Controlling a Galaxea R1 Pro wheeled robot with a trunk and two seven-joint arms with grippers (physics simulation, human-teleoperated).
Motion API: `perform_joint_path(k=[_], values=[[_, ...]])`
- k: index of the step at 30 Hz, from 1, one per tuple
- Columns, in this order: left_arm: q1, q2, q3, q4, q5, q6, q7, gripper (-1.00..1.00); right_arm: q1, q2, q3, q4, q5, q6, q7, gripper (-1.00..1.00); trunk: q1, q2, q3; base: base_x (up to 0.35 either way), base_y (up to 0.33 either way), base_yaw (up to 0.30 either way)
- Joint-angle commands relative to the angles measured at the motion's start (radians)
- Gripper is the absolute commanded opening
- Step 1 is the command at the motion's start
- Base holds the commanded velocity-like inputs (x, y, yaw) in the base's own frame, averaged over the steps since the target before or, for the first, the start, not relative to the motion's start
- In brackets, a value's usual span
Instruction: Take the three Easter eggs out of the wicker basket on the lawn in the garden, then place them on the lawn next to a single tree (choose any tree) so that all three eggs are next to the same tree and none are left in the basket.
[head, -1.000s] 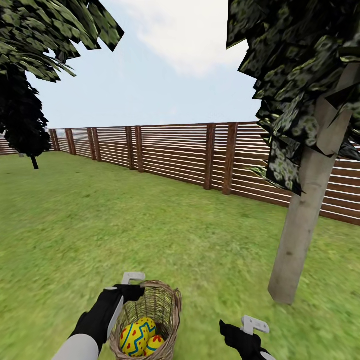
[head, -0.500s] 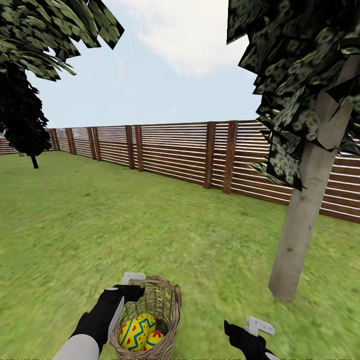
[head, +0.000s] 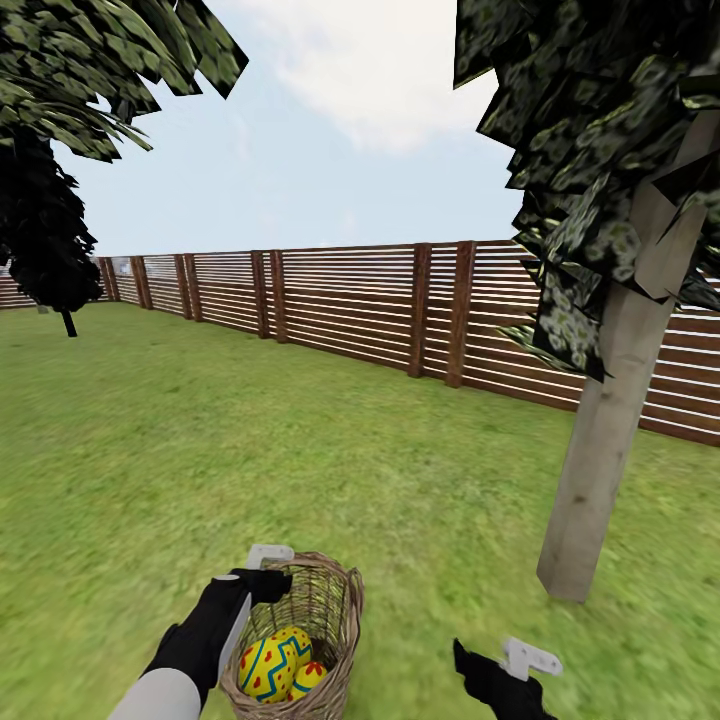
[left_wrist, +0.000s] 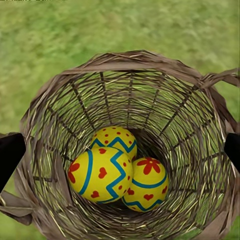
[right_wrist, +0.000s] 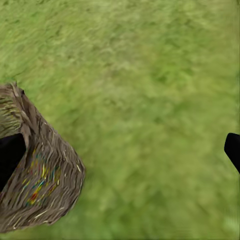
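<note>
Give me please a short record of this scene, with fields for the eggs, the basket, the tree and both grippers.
eggs: three Easter eggs, all in the basket
basket: wicker basket, upright on the lawn
tree: pale trunk, to the basket's right
left gripper: open, above the basket rim
right gripper: open, over grass

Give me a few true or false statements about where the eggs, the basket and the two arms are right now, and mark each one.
1. All three Easter eggs lie inside the wicker basket. True.
2. The left gripper is at the basket's rim. True.
3. The right gripper holds an egg. False: its jaws are open over bare lawn.
4. The basket lies tipped over beside the tree. False: it is upright, apart from the trunk.
</note>
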Motion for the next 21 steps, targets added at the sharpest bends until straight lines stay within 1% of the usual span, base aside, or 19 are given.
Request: perform_joint_path(k=[1,2,6,8,10,11,14,17,21], values=[[0.000,-0.002,0.005,-0.002,-0.010,0.004,-0.009,1.00,0.014,0.000,0.001,-0.029,-0.011,0.004,-0.001,1.00,0.000,0.000,-0.001,0.000,0.000,0.000],[0.000,-0.002,0.002,-0.001,-0.010,0.004,-0.009,1.00,0.025,0.000,0.001,-0.053,-0.011,0.007,0.002,1.00,0.000,0.000,-0.001,0.000,0.000,0.000],[0.000,-0.003,-0.008,0.012,-0.010,-0.003,-0.009,1.00,0.057,0.002,0.008,-0.163,-0.011,0.025,0.008,1.00,0.015,-0.028,-0.013,0.000,0.000,0.000],[0.000,-0.003,-0.009,0.014,-0.010,-0.006,-0.009,1.00,0.060,0.004,0.011,-0.188,-0.011,0.035,0.007,1.00,0.023,-0.042,-0.020,0.000,0.000,0.000],[0.000,-0.003,-0.010,0.017,-0.010,-0.009,-0.008,1.00,0.058,0.006,0.022,-0.210,-0.010,0.057,0.006,1.00,0.031,-0.056,-0.026,0.000,0.000,0.000],[0.000,-0.003,-0.010,0.017,-0.010,-0.009,-0.008,1.00,0.056,0.006,0.026,-0.214,-0.010,0.068,0.005,1.00,0.035,-0.063,-0.029,0.000,0.000,0.000],[0.000,-0.003,-0.011,0.019,-0.010,-0.011,-0.007,1.00,0.016,0.005,0.032,-0.228,-0.008,0.128,0.004,1.00,0.046,-0.084,-0.038,0.000,0.000,0.000],[0.000,-0.003,-0.011,0.019,-0.009,-0.011,-0.007,1.00,-0.008,0.003,0.031,-0.231,-0.008,0.153,0.005,1.00,0.058,-0.105,-0.048,0.000,0.000,0.000],[0.000,-0.003,-0.011,0.019,-0.009,-0.013,-0.007,1.00,-0.031,0.002,0.031,-0.233,-0.009,0.165,0.005,1.00,0.073,-0.133,-0.060,0.000,0.000,0.000]])
